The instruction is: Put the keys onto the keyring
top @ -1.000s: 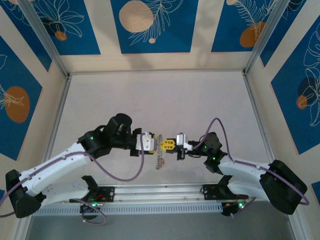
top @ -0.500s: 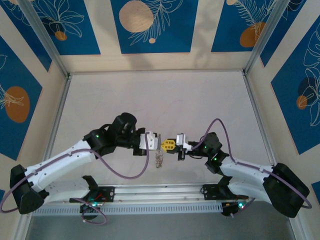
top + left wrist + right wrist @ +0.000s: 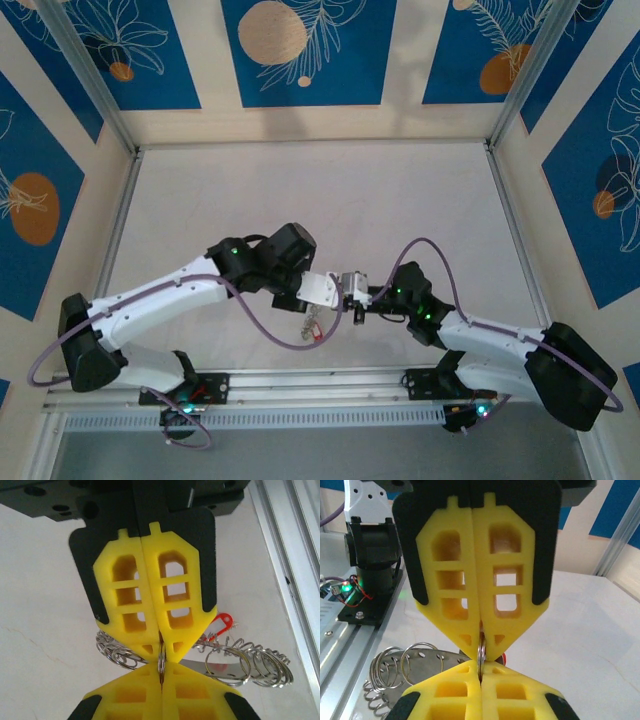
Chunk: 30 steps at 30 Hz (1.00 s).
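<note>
My left gripper (image 3: 336,289) and right gripper (image 3: 354,294) meet tip to tip above the near middle of the table. In the left wrist view my left gripper (image 3: 160,649) is shut on the keyring (image 3: 161,657), a thin silvery ring seen edge-on. The right gripper (image 3: 481,651) clamps the same keyring (image 3: 480,655) from the opposite side. A red-rimmed key tag (image 3: 223,623) hangs behind the fingers. Beside it is a perforated metal strip (image 3: 225,667) carrying several loose wire rings (image 3: 117,652). This bunch (image 3: 312,325) dangles below the grippers. A sliver of red (image 3: 504,657) peeks out behind the right fingers.
An aluminium rail (image 3: 320,385) runs along the table's near edge, close under the bunch. The left arm's base (image 3: 370,545) stands behind the right gripper's fingers. Metal posts and patterned walls fence the table (image 3: 320,200) at the back and sides.
The left gripper turned and closed, meeting the right gripper's tips. The dangling bunch barely shifted sideways. The right arm barely moved.
</note>
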### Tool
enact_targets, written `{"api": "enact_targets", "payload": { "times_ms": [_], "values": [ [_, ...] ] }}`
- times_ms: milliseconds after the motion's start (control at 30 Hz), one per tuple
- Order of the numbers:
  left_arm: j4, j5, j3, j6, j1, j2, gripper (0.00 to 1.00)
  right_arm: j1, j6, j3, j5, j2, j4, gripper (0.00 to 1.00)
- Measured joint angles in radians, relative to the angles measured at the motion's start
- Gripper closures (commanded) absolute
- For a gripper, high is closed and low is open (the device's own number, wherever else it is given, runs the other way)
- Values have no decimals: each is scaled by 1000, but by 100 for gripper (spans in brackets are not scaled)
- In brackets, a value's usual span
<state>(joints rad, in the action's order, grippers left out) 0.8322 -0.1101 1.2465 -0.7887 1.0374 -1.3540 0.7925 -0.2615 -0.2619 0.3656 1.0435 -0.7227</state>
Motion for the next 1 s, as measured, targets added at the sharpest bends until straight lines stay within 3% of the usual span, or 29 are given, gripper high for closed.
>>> {"api": "enact_targets", "payload": {
  "times_ms": [33, 100, 300, 700, 867, 1000],
  "values": [
    [3, 4, 0, 1, 2, -2, 84, 1, -2, 0, 0, 2, 3, 100],
    [-2, 3, 0, 1, 3, 0, 82, 1, 1, 0, 0, 2, -3, 100],
    [-83, -79, -89, 26, -34, 89, 89, -6, 39, 17, 20, -4, -80, 100],
    [-322, -215, -263, 150, -73, 174, 91, -39, 114, 72, 53, -96, -208, 100],
    [-374, -246, -284, 192, -75, 189, 84, -43, 120, 72, 58, -97, -224, 100],
    [-397, -226, -307, 190, -78, 247, 72, -43, 121, 72, 60, -98, -232, 100]
  ]
}}
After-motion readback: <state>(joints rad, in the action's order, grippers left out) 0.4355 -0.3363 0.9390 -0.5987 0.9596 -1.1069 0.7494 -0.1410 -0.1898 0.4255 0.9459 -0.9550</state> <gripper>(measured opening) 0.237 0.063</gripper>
